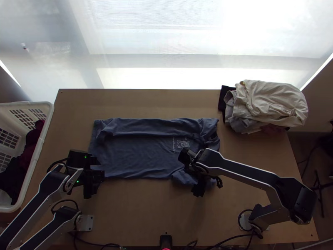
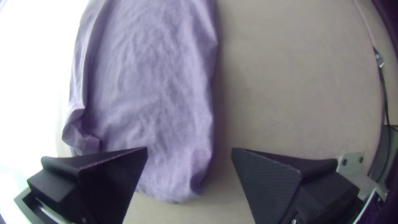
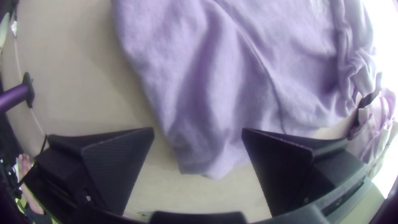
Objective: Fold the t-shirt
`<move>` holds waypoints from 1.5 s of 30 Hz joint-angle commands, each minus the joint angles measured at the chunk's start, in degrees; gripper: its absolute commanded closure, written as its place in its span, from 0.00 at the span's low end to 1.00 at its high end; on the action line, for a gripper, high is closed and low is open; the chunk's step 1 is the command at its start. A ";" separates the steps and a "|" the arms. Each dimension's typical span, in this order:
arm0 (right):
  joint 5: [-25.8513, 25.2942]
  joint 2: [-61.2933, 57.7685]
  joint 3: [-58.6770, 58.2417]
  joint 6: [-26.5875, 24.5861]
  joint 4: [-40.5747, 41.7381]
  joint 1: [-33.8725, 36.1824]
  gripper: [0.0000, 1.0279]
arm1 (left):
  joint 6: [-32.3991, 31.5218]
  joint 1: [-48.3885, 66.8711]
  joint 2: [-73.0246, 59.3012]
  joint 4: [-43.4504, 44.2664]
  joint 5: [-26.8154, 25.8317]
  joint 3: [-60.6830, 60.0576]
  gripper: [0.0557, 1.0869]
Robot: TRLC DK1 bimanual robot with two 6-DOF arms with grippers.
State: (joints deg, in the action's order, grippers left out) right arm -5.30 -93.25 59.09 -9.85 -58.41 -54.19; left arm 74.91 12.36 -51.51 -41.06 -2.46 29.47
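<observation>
the bench [image 1: 137, 208] carries the t-shirt [image 1: 133, 156] across its middle, a band along the far side apparently folded over. the left tool [image 2: 189, 149] stands with fingers apart by the hem [image 2: 170, 197]; the right tool [image 3: 198, 130], also spread, is at the near sleeve [image 3: 207, 153]. best pinch both low, then lift together, keeping the cloth taut.

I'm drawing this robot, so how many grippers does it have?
2. The left gripper is at the hem end of the t-shirt; the right gripper is over its near sleeve.
</observation>
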 commanded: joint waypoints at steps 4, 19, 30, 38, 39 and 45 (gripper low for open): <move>-2.61 -0.44 -2.40 0.09 3.31 -0.39 0.10 | 0.67 -1.11 -1.49 2.65 0.00 -1.35 0.05; -6.13 -2.11 -3.02 0.35 6.73 1.02 0.24 | 1.29 -3.22 -5.01 4.58 0.09 -0.38 0.43; -6.04 -1.23 -2.84 -0.79 6.47 1.02 0.79 | 1.02 -4.54 -5.97 3.27 -1.06 1.20 0.92; -4.72 -0.26 -2.58 -2.02 5.50 0.41 0.97 | -0.30 -4.19 -5.97 -0.51 -1.85 3.84 0.96; -3.66 -0.26 -2.14 -2.02 4.80 0.41 0.97 | -1.00 -4.10 -6.06 -1.92 -2.20 4.89 0.96; 2.66 2.02 0.15 -1.76 0.58 1.55 0.97 | -9.17 -3.66 -11.07 -16.95 -5.10 15.35 0.96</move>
State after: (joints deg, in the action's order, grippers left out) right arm -7.57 -93.38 57.23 -11.64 -54.39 -53.49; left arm 72.05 8.32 -58.98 -45.93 -4.97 36.14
